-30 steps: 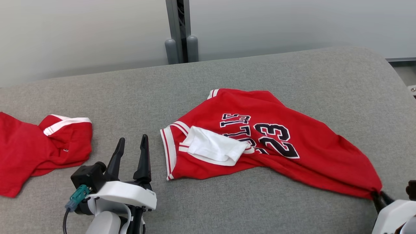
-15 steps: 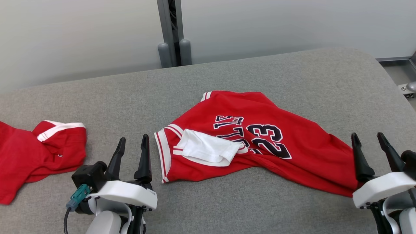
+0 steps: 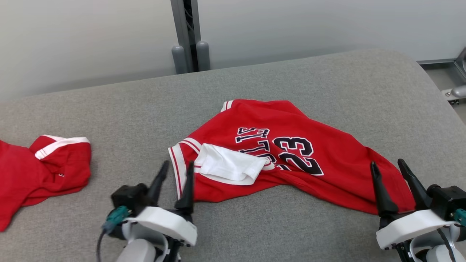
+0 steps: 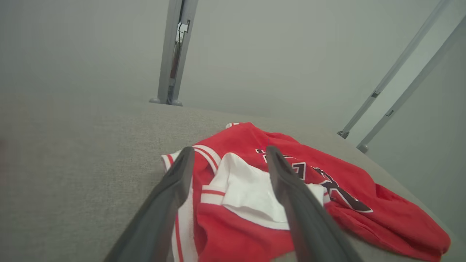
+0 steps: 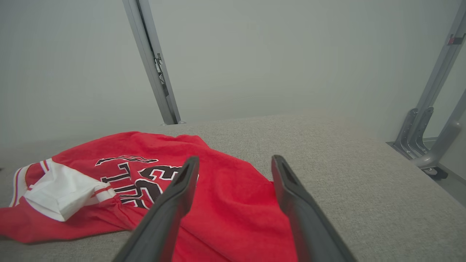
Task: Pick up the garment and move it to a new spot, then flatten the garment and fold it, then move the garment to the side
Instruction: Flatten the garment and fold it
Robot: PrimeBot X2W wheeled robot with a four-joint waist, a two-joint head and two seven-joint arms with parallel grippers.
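head view shows the red jersey [image 3: 291, 156] rumpled midway across the grey cushion [image 3: 109, 105], left gripper [image 3: 178, 163] and right gripper [image 3: 386, 162] both spread, empty, at its near corners; each should pinch low, then pull apart evenly.

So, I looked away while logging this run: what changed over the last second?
The right pincer let go of the near corner of the jersey, opened, and now hovers open at that hem; the stretched corner slackened. The left pincer, open, shifted right to the striped edge of the jersey. The other red garment on the left lay unchanged; the camera panned slightly.
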